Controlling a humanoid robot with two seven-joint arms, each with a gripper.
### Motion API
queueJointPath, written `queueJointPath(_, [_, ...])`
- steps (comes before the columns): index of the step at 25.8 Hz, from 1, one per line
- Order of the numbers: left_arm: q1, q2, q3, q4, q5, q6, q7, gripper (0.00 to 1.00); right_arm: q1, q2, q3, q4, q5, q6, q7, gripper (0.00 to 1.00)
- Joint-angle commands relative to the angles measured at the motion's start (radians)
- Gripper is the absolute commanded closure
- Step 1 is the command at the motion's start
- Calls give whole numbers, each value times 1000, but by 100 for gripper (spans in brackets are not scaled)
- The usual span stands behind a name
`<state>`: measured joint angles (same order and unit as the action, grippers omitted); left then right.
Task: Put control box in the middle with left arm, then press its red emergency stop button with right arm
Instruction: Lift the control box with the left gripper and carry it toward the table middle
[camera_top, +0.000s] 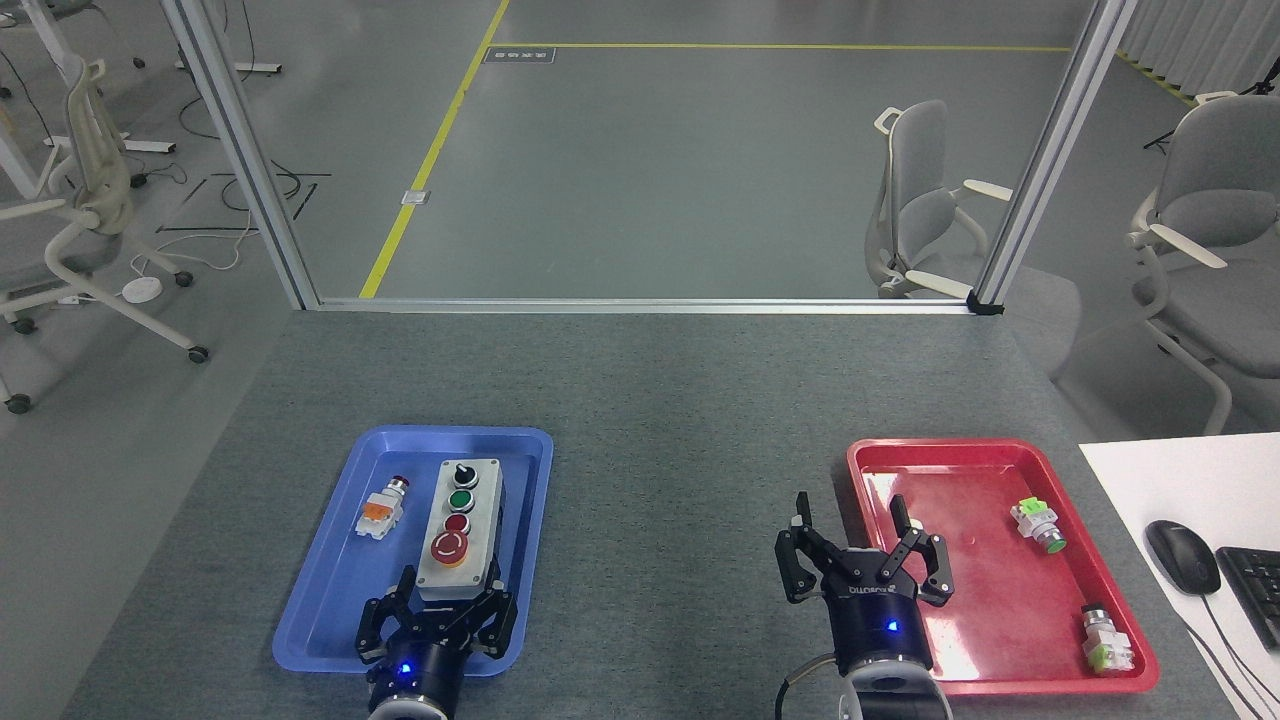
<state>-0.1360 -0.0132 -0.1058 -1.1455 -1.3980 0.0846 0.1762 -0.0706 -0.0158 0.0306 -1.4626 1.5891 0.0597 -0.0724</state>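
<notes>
In blue tray (330, 600), control box (460, 530) (loose switch (381, 510) beside), left fingers (404, 590) flanking

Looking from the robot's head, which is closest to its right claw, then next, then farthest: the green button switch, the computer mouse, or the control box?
From the right gripper:
1. Green button switch, just to its right inside the red tray.
2. Computer mouse, farther right on the white desk.
3. Control box, far to the left in the blue tray, by the left gripper.
</notes>
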Motion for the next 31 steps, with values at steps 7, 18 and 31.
queueJointPath(7, [-79, -25, 0, 147, 8, -2, -1, 1, 0, 7, 0, 1, 0, -1, 0, 2])
queueJointPath(18, [-145, -10, -5, 207, 11, -14, -6, 39, -2, 7, 0, 1, 0, -1, 0, 2])
queueJointPath(31, [-94, 18, 5, -121, 116, -137, -3, 100, -2, 2, 2, 1, 0, 0, -1, 2])
